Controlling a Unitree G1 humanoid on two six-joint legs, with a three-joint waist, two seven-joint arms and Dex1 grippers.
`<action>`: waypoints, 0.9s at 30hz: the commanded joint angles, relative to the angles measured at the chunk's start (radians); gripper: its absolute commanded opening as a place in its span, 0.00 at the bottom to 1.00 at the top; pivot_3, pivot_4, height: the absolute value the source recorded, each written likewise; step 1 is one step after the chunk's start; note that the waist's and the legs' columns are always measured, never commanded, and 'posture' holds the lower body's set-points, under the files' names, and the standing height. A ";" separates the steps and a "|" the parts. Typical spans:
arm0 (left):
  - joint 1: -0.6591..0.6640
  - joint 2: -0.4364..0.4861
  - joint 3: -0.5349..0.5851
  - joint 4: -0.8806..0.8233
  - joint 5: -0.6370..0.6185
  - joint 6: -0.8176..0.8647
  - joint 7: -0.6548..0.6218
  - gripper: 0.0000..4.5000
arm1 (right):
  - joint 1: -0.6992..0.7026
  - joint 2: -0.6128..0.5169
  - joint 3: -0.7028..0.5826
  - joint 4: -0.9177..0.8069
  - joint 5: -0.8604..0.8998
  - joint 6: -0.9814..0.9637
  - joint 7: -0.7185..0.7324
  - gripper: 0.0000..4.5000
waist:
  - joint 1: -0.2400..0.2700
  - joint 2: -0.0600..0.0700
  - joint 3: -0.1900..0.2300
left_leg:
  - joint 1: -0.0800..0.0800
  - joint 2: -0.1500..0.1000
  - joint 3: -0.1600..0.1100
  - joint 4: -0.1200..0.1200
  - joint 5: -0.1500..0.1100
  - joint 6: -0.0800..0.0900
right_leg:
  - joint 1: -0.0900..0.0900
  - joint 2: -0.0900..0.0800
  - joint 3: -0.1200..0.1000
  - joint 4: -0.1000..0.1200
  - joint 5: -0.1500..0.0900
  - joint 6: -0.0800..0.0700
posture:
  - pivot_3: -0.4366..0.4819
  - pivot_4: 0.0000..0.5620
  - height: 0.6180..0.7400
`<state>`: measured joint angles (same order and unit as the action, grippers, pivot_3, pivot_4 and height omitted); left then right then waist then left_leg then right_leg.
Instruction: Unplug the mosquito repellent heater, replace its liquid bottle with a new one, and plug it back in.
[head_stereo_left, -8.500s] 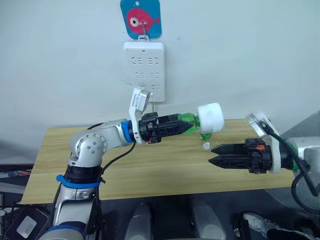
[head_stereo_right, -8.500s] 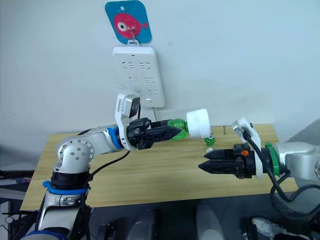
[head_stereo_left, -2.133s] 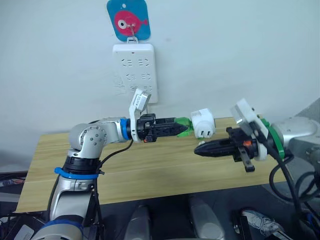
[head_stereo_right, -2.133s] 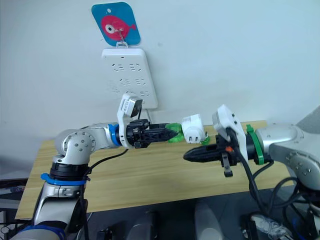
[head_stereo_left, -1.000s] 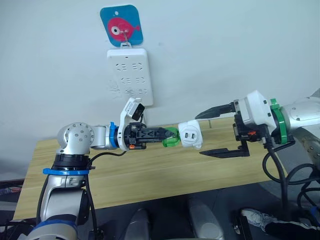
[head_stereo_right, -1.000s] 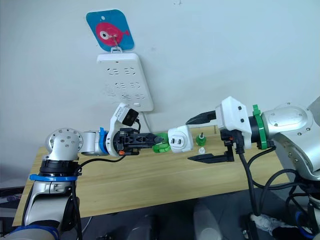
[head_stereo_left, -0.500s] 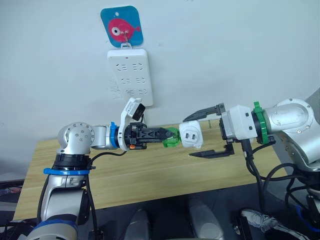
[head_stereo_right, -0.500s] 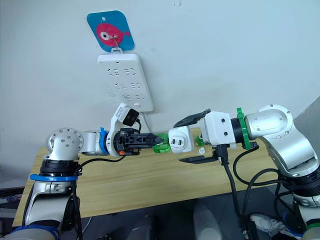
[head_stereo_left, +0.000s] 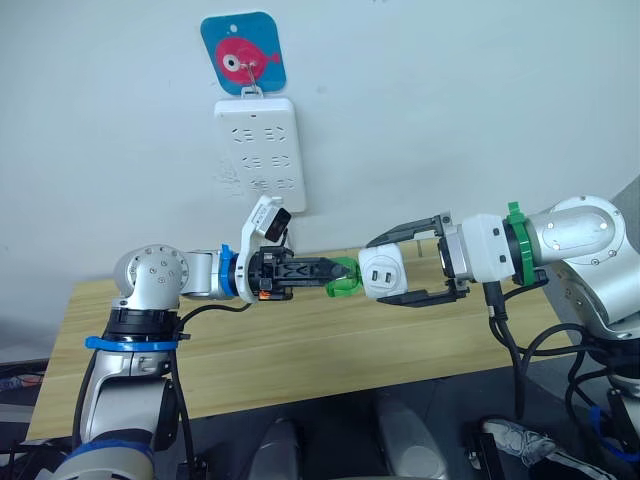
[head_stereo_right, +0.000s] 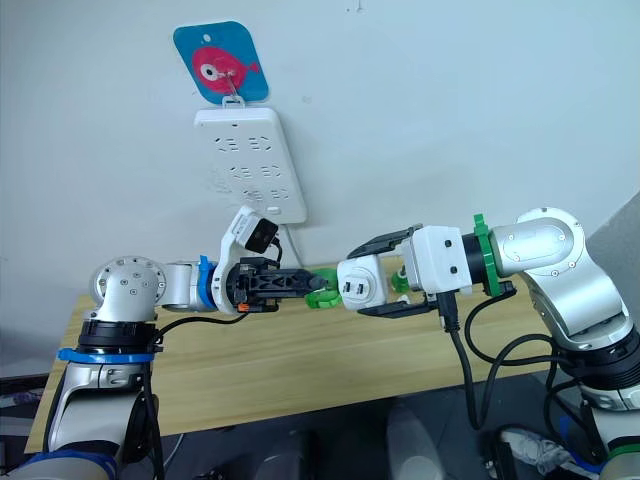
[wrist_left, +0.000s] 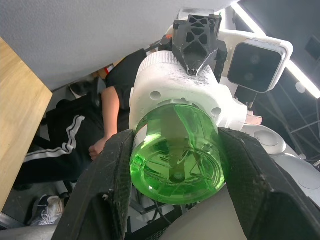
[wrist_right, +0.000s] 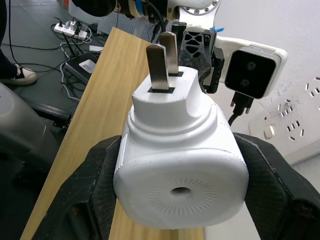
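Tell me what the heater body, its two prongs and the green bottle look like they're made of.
The mosquito repellent heater: matte white moulded plastic, by its smooth rounded shell and ringed vent hole. Its prongs: flat grey metal with a dull shine. The green bottle: translucent glossy plastic, probably; light passes through it.

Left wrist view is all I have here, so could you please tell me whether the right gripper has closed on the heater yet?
Observer: Yes, the right gripper has its fingers against the heater, above and below.
Operator: Thanks. Which way do its prongs point?
Observer: The prongs point up, not at the power strip.
Operator: Is the heater resting on anything?
Observer: No, it hangs above the table, the green bottle in the left gripper.
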<state>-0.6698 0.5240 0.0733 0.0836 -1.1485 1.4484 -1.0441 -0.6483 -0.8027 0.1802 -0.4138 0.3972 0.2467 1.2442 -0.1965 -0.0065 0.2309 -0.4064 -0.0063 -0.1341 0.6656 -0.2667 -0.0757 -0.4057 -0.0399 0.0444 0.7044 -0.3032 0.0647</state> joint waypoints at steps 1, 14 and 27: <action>0.011 0.040 -0.034 -0.096 0.055 -0.106 -0.070 0.85 | -0.006 -0.002 -0.021 -0.012 0.017 0.009 0.006 0.66 | 0.000 0.000 0.000 | 0.000 0.000 0.000 0.000 0.000 0.000 | 0.000 0.000 0.000 0.000 0.000 0.000 | 0.21 0.29 0.95; 0.077 0.219 -0.307 -0.182 0.755 -1.036 -0.231 0.92 | 0.006 -0.181 0.015 -0.036 0.044 0.410 -0.004 0.66 | 0.003 0.000 0.000 | 0.001 0.000 0.002 -0.002 0.000 0.000 | 0.000 0.000 0.002 -0.001 0.000 0.000 | 0.23 0.29 0.95; 0.003 0.012 -0.415 -0.219 0.847 -0.950 -0.081 0.92 | -0.099 -0.177 0.132 -0.024 -0.013 0.615 -0.035 0.66 | 0.001 0.000 0.000 | 0.000 0.000 0.002 -0.001 0.000 0.001 | 0.000 0.000 0.001 -0.001 0.000 0.000 | 0.23 0.28 0.95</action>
<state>-0.6527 0.5432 -0.3350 -0.1432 -0.3216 0.5234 -1.1253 -0.7261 -0.9800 0.3211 -0.4197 0.3847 0.8617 1.2128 -0.1956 -0.0063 0.2306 -0.4059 -0.0065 -0.1325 0.6643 -0.2671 -0.0749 -0.4054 -0.0397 0.0455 0.7039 -0.3033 0.0646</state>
